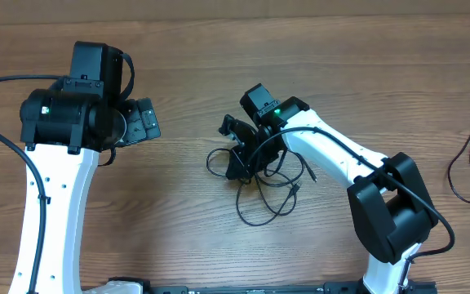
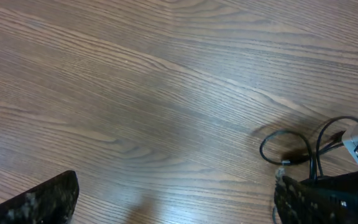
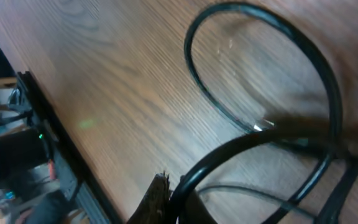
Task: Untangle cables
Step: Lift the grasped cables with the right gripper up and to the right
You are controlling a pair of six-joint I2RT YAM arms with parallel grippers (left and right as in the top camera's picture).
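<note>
Overhead view: cables [image 1: 263, 192] lie bunched in overlapping loops at the middle of the desk [image 1: 341, 49], between the two arms. The right tool [image 1: 241, 163] is down in the left side of this bunch. The left tool [image 1: 147, 122] hangs over bare wood, well apart from the bunch. A separate cord [image 1: 453, 173] lies alone near the right edge, touching none of the others; it may be a strand already freed.

Left wrist view: the left tool [image 2: 176, 202] stands wide open with nothing between its fingers [image 2: 36, 199]. Only desk [image 2: 135, 93] lies below it. The cables [image 2: 291, 148] show at the far right, off to one side of its reach.

Right wrist view: the right tool is closed. One strand of the cables [image 3: 247, 146] rises from just beside its finger [image 3: 157, 199] and arcs across the frame, so the tool very likely has that strand pinched. A second loop [image 3: 191, 68] lies flat on the desk [image 3: 104, 93] beyond it, and the two cross at the right.

Progress, as a judgement: the work is at an early or middle stage. At most one cord is out; the central bunch remains crossed and looped and has yet to be drawn apart and laid out strand by strand.
</note>
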